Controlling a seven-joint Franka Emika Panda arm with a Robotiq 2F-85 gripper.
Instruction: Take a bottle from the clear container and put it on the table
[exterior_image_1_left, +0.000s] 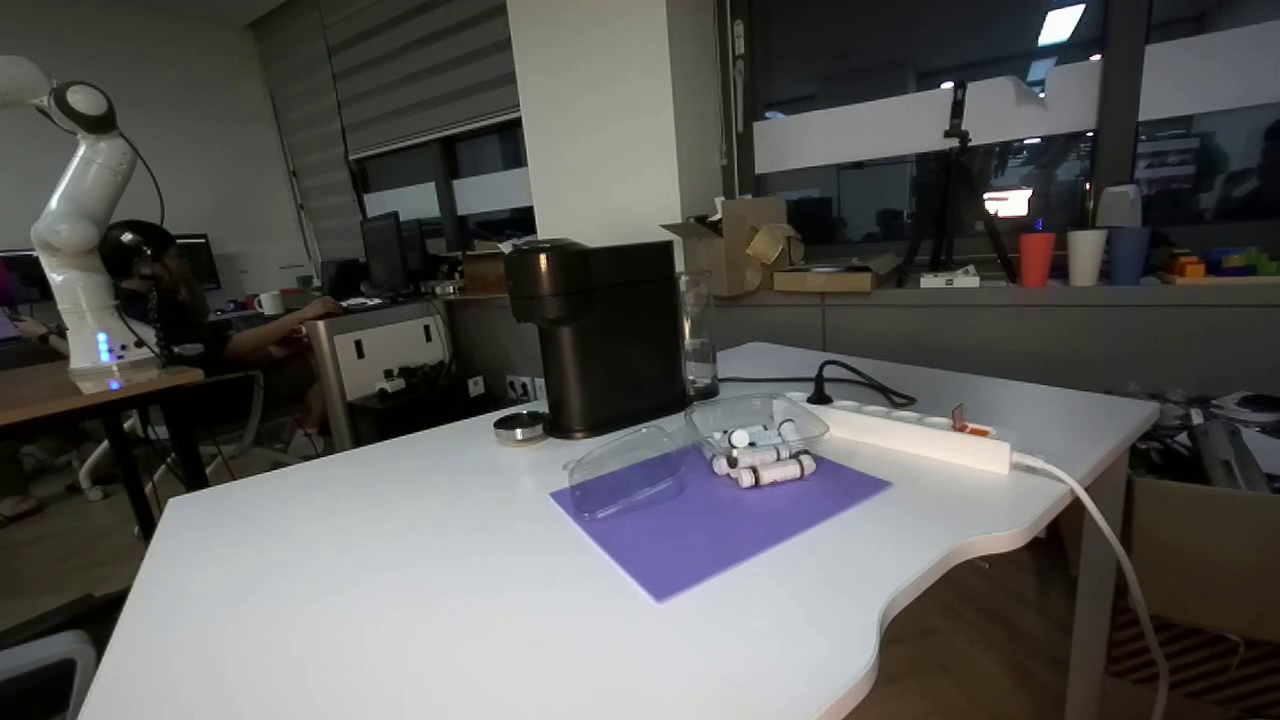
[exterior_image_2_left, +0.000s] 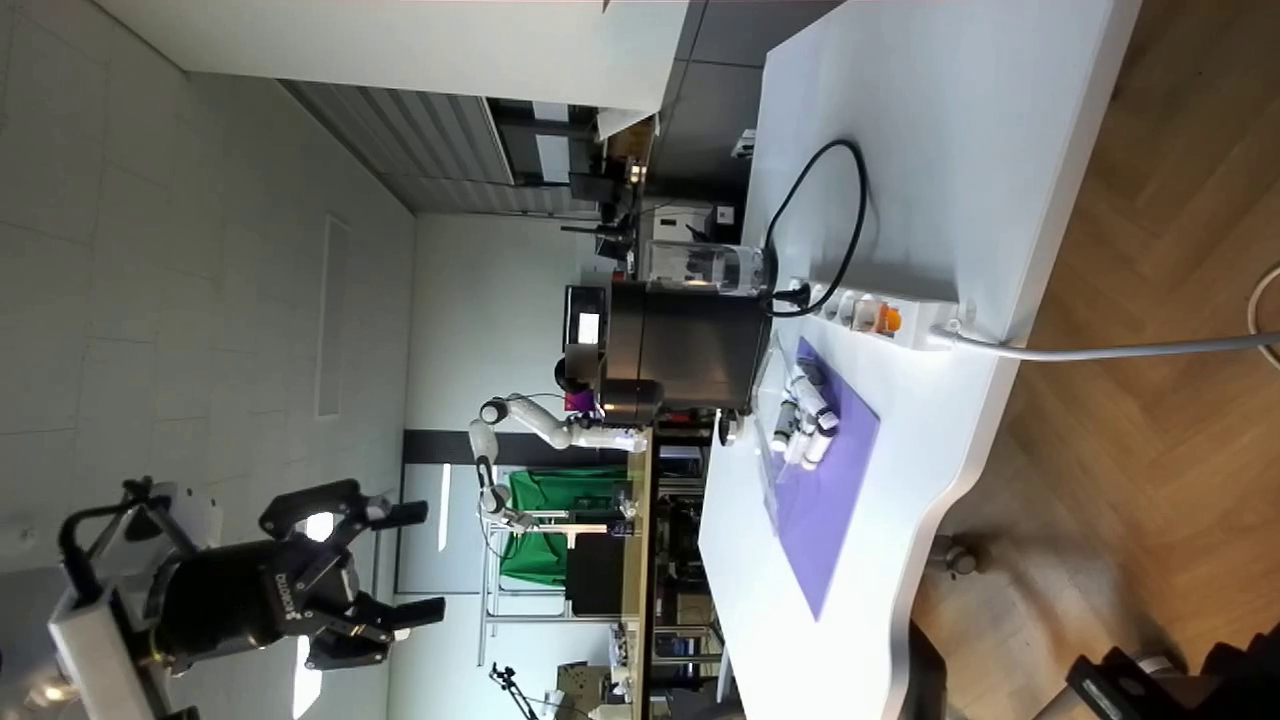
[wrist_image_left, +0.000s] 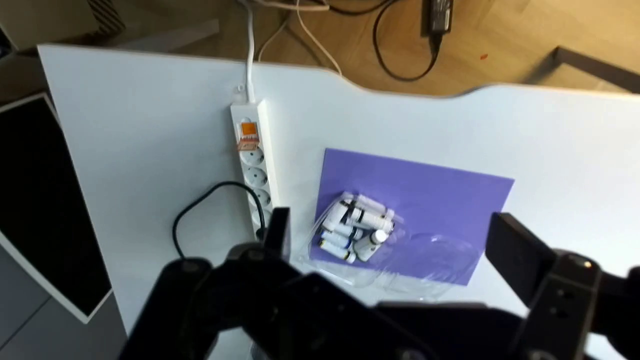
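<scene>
Several small whitish bottles with darker bands lie heaped in the clear container, a low transparent tub with its lid folded open. The nearest bottle is seen by the tub's front wall; I cannot tell if it is inside. In the wrist view one bottle has its white cap pointing up and right. The heap also shows in an exterior view. The tub sits on a purple mat on the white table. My gripper is open and empty, high above the table; in the wrist view its fingers frame the tub.
A tall black machine with a clear water tank stands right beside the tub. A white power strip with a black plug and looping cable lies on the tub's other side. A round metal dish sits by the machine. The purple mat lies underneath.
</scene>
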